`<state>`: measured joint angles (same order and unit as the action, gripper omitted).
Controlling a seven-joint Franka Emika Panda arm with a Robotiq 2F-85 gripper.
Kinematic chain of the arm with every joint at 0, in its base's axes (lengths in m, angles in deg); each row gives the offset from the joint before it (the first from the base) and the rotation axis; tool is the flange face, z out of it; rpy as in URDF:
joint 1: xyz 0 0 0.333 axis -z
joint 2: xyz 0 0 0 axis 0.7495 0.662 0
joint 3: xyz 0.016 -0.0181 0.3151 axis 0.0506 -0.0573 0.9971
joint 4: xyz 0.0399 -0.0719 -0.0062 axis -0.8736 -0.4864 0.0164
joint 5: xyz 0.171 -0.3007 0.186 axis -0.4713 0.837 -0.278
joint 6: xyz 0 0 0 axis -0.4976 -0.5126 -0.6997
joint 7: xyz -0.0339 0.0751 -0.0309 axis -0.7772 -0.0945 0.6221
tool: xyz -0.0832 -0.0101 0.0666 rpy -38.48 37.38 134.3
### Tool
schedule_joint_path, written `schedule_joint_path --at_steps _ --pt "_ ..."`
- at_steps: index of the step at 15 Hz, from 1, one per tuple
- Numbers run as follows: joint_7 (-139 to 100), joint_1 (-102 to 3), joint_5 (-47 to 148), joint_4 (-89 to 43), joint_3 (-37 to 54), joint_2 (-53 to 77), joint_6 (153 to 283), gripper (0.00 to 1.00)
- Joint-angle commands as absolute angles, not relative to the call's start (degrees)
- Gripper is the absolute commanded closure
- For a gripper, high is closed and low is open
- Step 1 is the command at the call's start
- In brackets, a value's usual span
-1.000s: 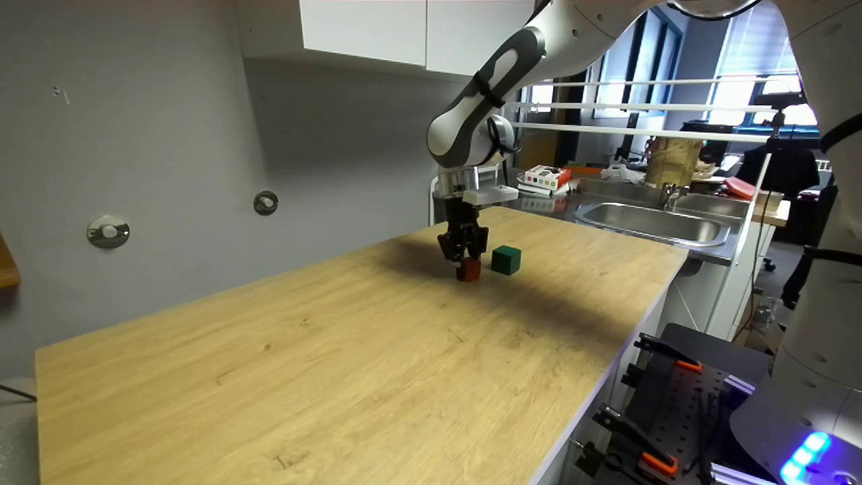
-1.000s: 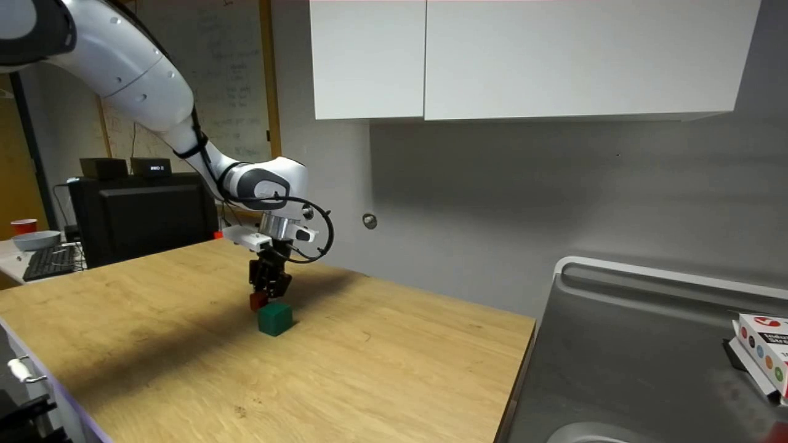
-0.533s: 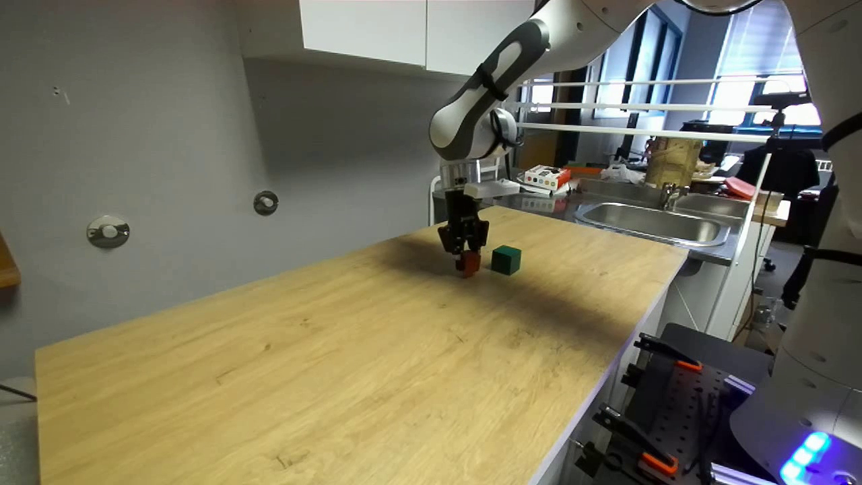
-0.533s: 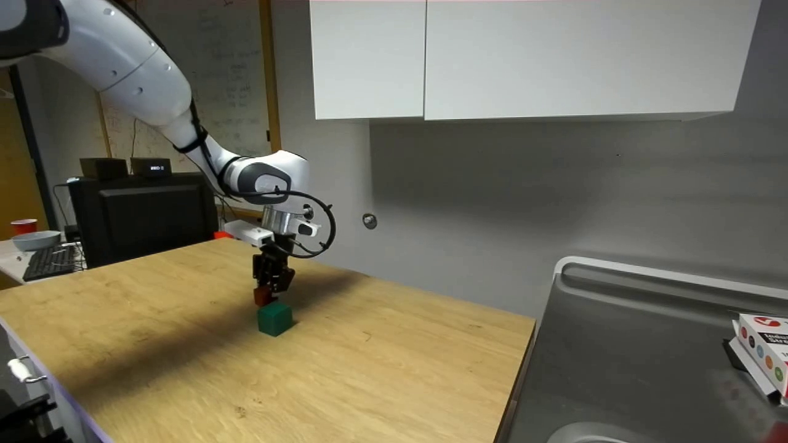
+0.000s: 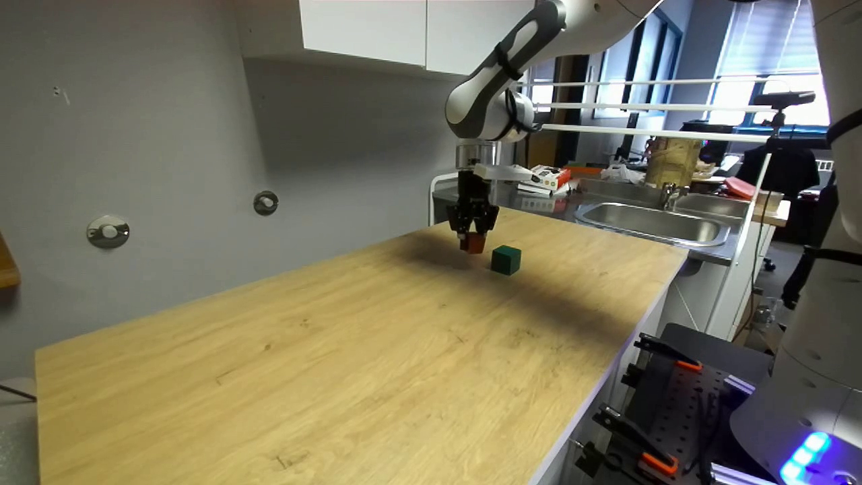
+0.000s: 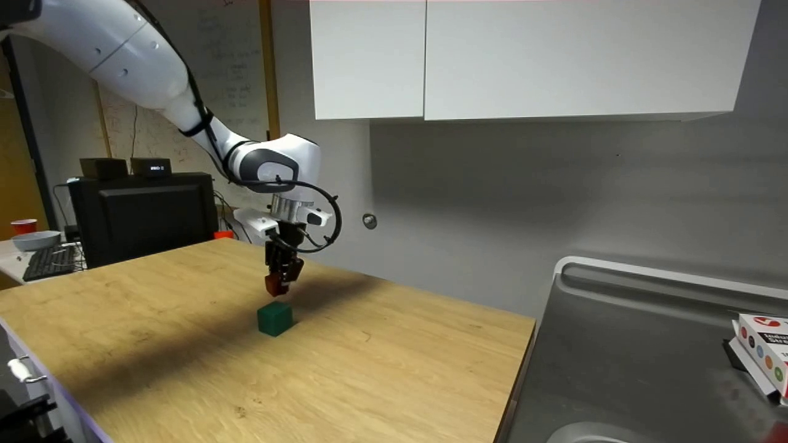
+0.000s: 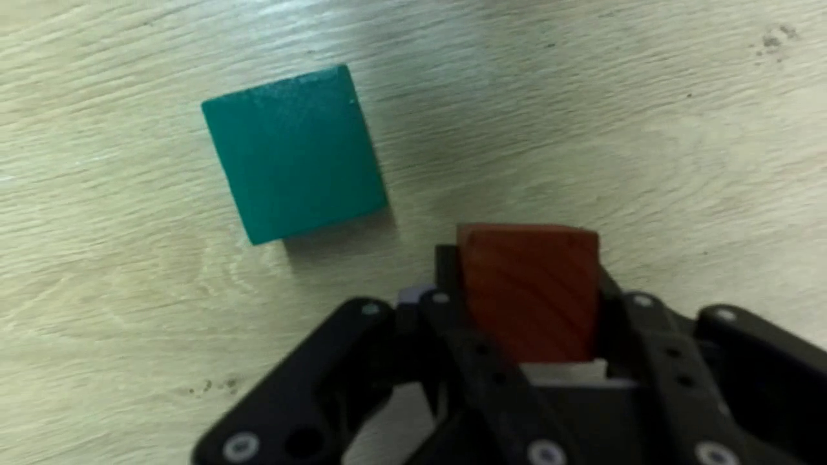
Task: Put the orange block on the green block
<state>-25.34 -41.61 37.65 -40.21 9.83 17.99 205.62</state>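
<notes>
The orange block (image 7: 530,297) is a small red-orange cube, dark in the wrist view. My gripper (image 7: 526,278) is shut on it, with one black finger on each side. The gripper also shows in both exterior views (image 5: 474,237) (image 6: 280,280), pointing down, with the orange block (image 5: 476,244) held a little above the table. The green block (image 5: 506,260) rests on the table, apart from the gripper. It also shows in an exterior view (image 6: 275,318), below and nearer than the held block. In the wrist view the green block (image 7: 297,155) lies up and left of the held block.
The wooden table (image 5: 303,377) runs along a grey wall (image 5: 155,168). White wall cabinets (image 6: 523,61) hang above. A metal sink (image 5: 653,222) and a white and red box (image 5: 547,176) are beyond the table's end. A black monitor (image 6: 148,215) stands behind the table.
My gripper has risen with the orange block, lifting it off the table, and has shifted slightly toward the sink end. The green block has not moved.
</notes>
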Motion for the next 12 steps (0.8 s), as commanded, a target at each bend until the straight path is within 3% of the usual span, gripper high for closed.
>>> schedule_joint_path --at_steps 1,12 --pt "-26.7 -40.0 34.5 -44.1 9.6 14.0 207.5 0.82" --pt "-27.9 -36.6 29.9 -52.2 6.9 9.1 209.6 0.82"
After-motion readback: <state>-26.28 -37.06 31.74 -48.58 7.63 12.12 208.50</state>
